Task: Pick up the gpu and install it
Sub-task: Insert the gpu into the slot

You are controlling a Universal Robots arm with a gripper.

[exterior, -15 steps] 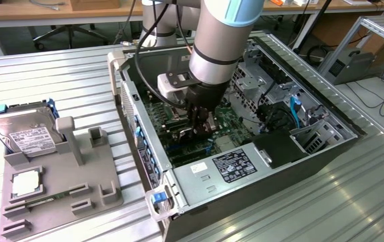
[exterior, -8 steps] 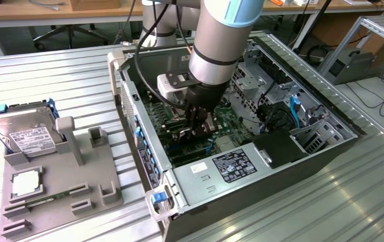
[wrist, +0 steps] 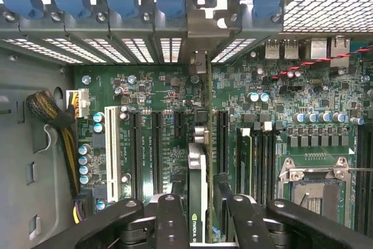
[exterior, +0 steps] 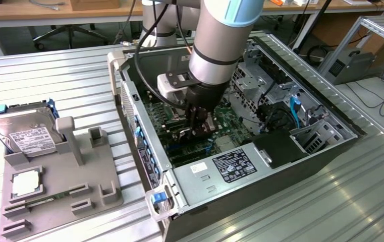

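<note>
The arm reached down into the open computer case (exterior: pixel 326 146), with the gpu (wrist: pixel 197 202) standing on edge between its jaws

From the wrist, the thin dark card with its silvery edge rose between the two black fingers (wrist: pixel 242 220) of the gripper (wrist: pixel 198 217), over the green motherboard (wrist: pixel 291 115)'s long slots; whether the jaws clenched it or had let go, I cannot tell. From outside, a grey holder (exterior: pixel 50 201) carried one silver hard drive (exterior: pixel 23 133)
</note>
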